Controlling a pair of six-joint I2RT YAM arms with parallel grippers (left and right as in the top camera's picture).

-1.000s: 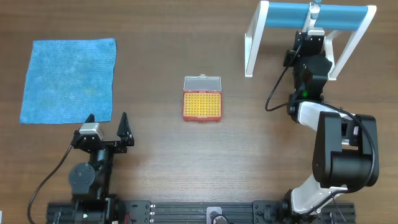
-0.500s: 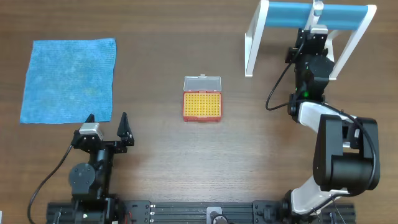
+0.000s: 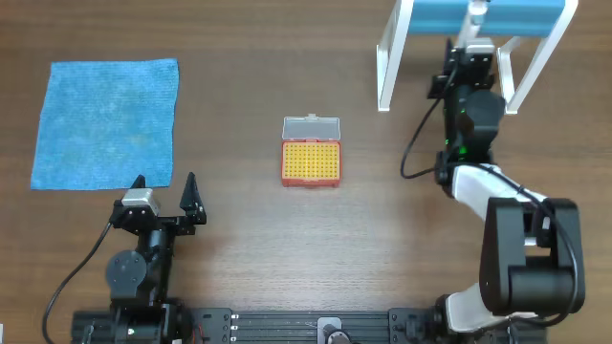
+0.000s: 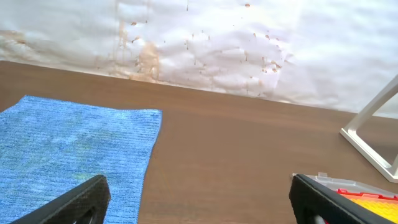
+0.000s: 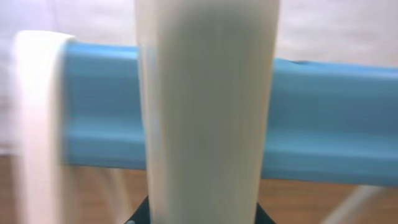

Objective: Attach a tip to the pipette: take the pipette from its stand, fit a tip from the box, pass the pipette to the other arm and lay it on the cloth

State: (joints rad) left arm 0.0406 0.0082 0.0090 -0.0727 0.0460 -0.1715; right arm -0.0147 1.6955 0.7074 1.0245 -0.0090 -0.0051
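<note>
- Left gripper [image 3: 164, 187] sat low by its own base, just off the near right corner of the cloth [image 3: 105, 124]. Its fingers [image 4: 74, 202] were spread apart with nothing between them.
- The blue cloth lay flat on the left part of the wooden table [image 3: 287, 258].
- Tip box [image 3: 311, 153] stood mid-table with its clear lid flipped open and the orange tip tray showing, well apart from both grippers.
- Right gripper [image 3: 475, 48] was up at the stand [image 3: 387, 67], against the blue crossbar.
- Pipette [image 5: 208, 112] hung upright on that bar, very close in front of the right wrist camera.
- Could not tell if the right gripper was clamped on the pipette or loose.
</note>
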